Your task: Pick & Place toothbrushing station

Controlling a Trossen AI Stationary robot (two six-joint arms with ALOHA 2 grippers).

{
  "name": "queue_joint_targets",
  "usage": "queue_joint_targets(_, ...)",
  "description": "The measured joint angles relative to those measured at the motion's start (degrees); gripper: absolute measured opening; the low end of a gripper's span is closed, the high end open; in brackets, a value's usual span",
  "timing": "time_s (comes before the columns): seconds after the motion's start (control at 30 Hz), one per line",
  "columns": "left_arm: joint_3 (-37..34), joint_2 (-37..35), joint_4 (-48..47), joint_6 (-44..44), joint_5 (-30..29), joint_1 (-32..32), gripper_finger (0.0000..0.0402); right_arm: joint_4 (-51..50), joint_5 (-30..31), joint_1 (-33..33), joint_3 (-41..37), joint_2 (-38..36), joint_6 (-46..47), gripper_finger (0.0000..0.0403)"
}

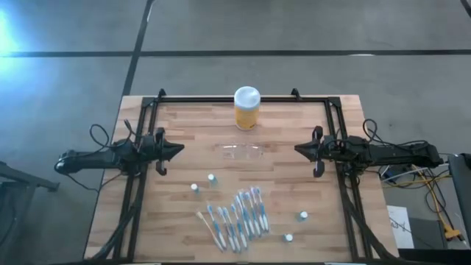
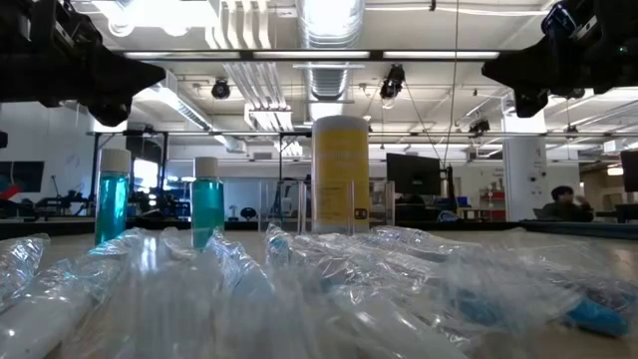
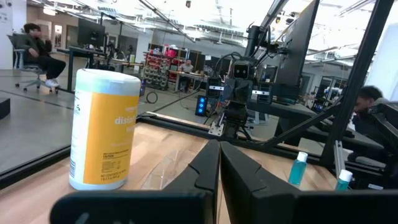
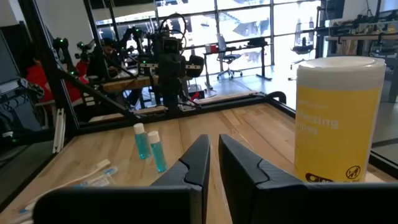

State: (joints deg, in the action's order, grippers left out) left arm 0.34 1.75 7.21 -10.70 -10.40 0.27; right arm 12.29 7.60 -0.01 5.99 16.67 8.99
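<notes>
The toothbrushing station [image 1: 241, 151] is a small clear holder that stands on the wood at the table's middle, between my two grippers. It shows faintly in the low view [image 2: 287, 209] and in the left wrist view [image 3: 163, 173]. My left gripper [image 1: 179, 149] hovers to the holder's left, shut and empty, pointing at it. It also shows in its wrist view [image 3: 220, 144]. My right gripper [image 1: 299, 149] hovers to the holder's right, shut and empty, pointing at it. It also shows in its wrist view [image 4: 214, 138].
A yellow jar with a white lid [image 1: 246, 108] stands behind the holder near the far edge. Several wrapped toothbrushes [image 1: 235, 217] lie near the front edge. Small blue bottles stand at the front left [image 1: 195, 188] [image 1: 211, 178] and the front right [image 1: 302, 216] [image 1: 288, 238].
</notes>
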Motion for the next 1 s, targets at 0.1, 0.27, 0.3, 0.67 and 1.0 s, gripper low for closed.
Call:
queue_joint_targets(0.1,0.00,-0.01,0.02,0.00,-0.02,0.00,0.0018,0.00,0.00,-0.02,-0.01,0.00,0.00,0.0034)
queue_joint_targets(0.27,0.00,0.01,0.00,0.00,0.01,0.02,0.0018,0.02,-0.01,-0.01,-0.01,-0.02,0.00,0.0034)
queue_joint_targets(0.3,0.00,0.01,0.00,-0.01,0.00,0.00,0.0018,0.02,-0.01,-0.02,0.01,-0.02,0.00,0.0034)
queue_joint_targets(0.67,0.00,-0.01,1.16,1.59,-0.08,0.02,0.0018,0.22,0.00,-0.02,0.01,0.00,-0.11,0.0034)
queue_joint_targets(1.0,-0.01,0.00,1.37,4.45,-0.57,0.02,0.0018,0.22,0.00,-0.01,0.01,0.00,4.26,0.0034)
